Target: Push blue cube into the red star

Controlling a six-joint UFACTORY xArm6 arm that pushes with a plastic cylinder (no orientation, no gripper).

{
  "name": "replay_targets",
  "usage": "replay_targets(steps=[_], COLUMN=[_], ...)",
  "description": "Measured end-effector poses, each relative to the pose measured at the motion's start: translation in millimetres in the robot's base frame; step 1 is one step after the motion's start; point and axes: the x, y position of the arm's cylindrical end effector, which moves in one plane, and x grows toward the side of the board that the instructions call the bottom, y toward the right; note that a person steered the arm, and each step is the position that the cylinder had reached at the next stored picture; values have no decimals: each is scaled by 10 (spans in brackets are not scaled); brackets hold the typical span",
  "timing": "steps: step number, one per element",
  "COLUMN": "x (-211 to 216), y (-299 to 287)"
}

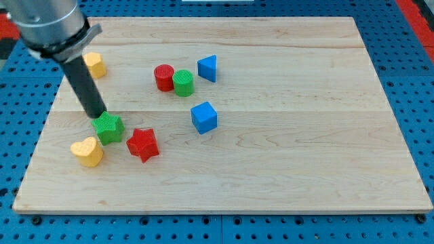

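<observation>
The blue cube (204, 117) lies near the board's middle, a little left of centre. The red star (143, 144) lies to its lower left, about a block's width of bare wood between them. My tip (99, 115) is at the upper left edge of the green star (108, 128), which sits just left of the red star. The tip is far left of the blue cube and does not touch it.
A yellow heart (87, 151) lies below left of the green star. Another yellow block (94, 65) sits at the upper left, partly behind the rod. A red cylinder (163, 77), a green cylinder (183, 83) and a blue triangular block (208, 68) cluster above the cube.
</observation>
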Motion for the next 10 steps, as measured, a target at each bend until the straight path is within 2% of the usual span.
replay_targets(steps=[1,2,4,5,7,8,10], x=[18,187,-432,56,399,488,-25], y=[577,1399,3013,3330,1689,1085,2827])
